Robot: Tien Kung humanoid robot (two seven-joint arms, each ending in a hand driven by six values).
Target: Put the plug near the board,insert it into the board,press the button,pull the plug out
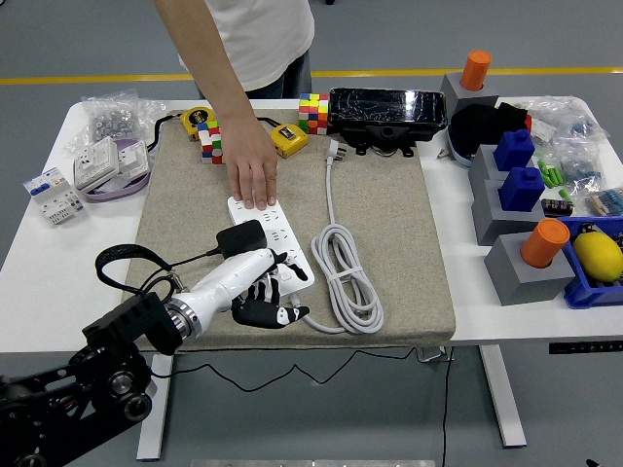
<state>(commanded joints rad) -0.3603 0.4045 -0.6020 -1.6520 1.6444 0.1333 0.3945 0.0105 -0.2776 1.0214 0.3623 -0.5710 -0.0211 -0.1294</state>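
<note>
Setting: a white counter carries a beige felt mat in the middle of the frame.
Power strip: a white power strip lies on the mat, running from centre toward lower centre; its white cable is coiled just to its right, and the cable's own white plug lies on the mat toward the upper centre.
Plug: a black plug block sits at the left edge of the power strip, just above the robot's hand, with a black cord looping away to the lower left. Whether its pins are seated in a socket cannot be told.
Left hand: the robot's left hand, white with black fingers, comes in from the lower left and lies over the near end of the strip. The fingers are spread and loosely bent, not wrapped around the plug.
Person: a person's hand reaches from the top of the frame and presses flat on the far end of the strip.
Around the mat: colour cubes and a black case at upper centre, grey blocks with orange cylinders and a blue bin with a lemon at right.
</note>
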